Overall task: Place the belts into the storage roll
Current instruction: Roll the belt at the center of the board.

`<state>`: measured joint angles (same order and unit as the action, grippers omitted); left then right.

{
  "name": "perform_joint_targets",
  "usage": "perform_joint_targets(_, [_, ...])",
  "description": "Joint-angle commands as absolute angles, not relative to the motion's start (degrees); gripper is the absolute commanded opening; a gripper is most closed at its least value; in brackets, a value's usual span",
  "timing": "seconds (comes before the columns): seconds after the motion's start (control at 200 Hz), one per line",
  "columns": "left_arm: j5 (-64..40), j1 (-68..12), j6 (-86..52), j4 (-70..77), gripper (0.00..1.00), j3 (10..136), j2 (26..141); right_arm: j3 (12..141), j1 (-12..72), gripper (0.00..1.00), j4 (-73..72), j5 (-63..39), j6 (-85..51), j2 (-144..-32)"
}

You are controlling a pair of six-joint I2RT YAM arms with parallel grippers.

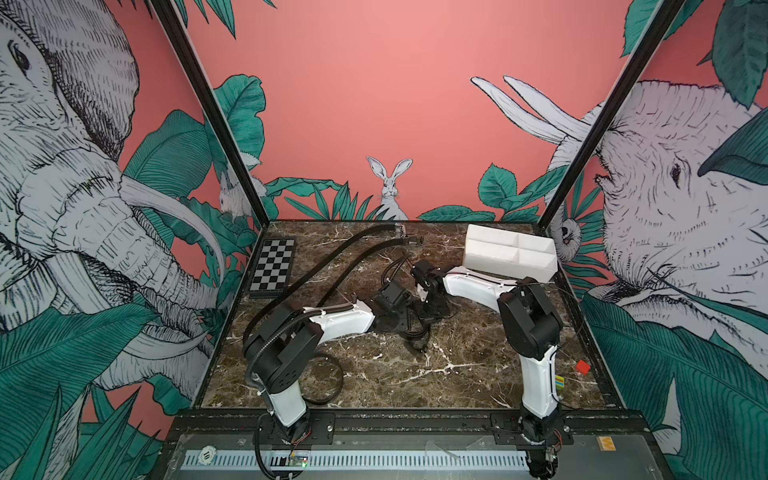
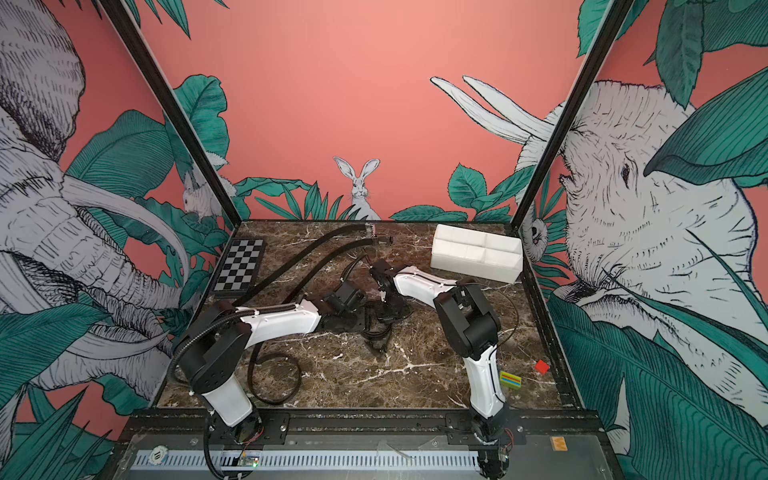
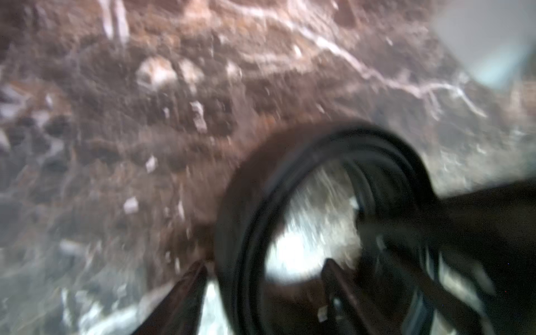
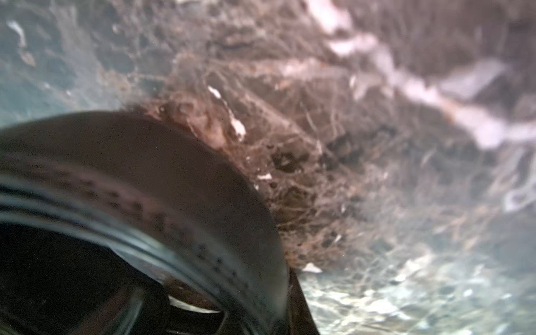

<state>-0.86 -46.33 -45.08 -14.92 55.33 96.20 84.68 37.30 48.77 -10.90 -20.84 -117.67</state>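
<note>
A black belt [image 1: 415, 337] lies coiled mid-table, and both grippers meet over it. In the left wrist view its coil wall [image 3: 240, 220] stands between the wide-apart fingers of my left gripper [image 3: 261, 278], which is open. In the right wrist view the layered belt wall [image 4: 179, 197] presses against one finger [image 4: 297, 301] of my right gripper [image 4: 258, 313], which is shut on it; the other finger is hidden behind the coil. A second belt [image 1: 328, 384] lies in a loose loop by the left arm's base. The storage roll [image 1: 512, 252], a white divided tray, stands at the back right.
A checkered board [image 1: 272, 266] lies at the back left. Two black belt strips [image 1: 332, 259] arch across the table's back half. A red block [image 1: 582, 367] and a striped coloured block [image 2: 510, 380] sit near the right arm's base.
</note>
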Motion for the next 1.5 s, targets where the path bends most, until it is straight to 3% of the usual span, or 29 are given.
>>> perform_joint_targets(0.0, [-4.50,-43.50,-42.66,-16.99,0.81,54.02,90.06,87.27,36.47,0.00,54.60,-6.08,-7.14,-120.46])
perform_joint_targets(0.09, [-6.85,-41.22,-40.41,-15.01,0.88,54.14,89.49,90.77,36.80,0.00,55.50,-5.80,-1.79,-121.73])
perform_joint_targets(0.23, [-10.19,-40.61,-36.87,-13.63,0.89,57.46,93.14,96.31,37.45,0.00,57.51,-3.46,2.26,-124.45])
perform_joint_targets(0.765, [-5.21,-40.69,-36.92,-10.72,0.65,59.86,102.50,101.04,39.17,0.00,58.88,-4.93,6.84,-127.66])
perform_joint_targets(1.0, [-2.79,-40.78,-35.68,-11.86,0.39,61.61,105.79,101.15,39.41,0.00,59.11,-4.42,5.87,-127.30])
perform_joint_targets(1.11, [-0.41,-41.62,-35.68,-12.54,0.19,60.68,105.74,101.34,39.29,0.00,59.33,-4.74,4.16,-127.10])
perform_joint_targets(1.25, [4.18,-43.63,-35.38,-14.68,0.00,60.77,105.43,101.16,38.80,0.22,59.69,-6.20,0.92,-126.32])
perform_joint_targets(1.34, [7.22,-44.84,-35.53,-15.69,0.00,60.90,105.31,99.73,38.12,0.35,59.04,-7.40,-2.18,-124.97])
perform_joint_targets(1.496, [11.40,-46.35,-35.66,-17.06,0.00,61.13,105.28,96.72,36.77,0.48,58.80,-10.23,-8.17,-122.60])
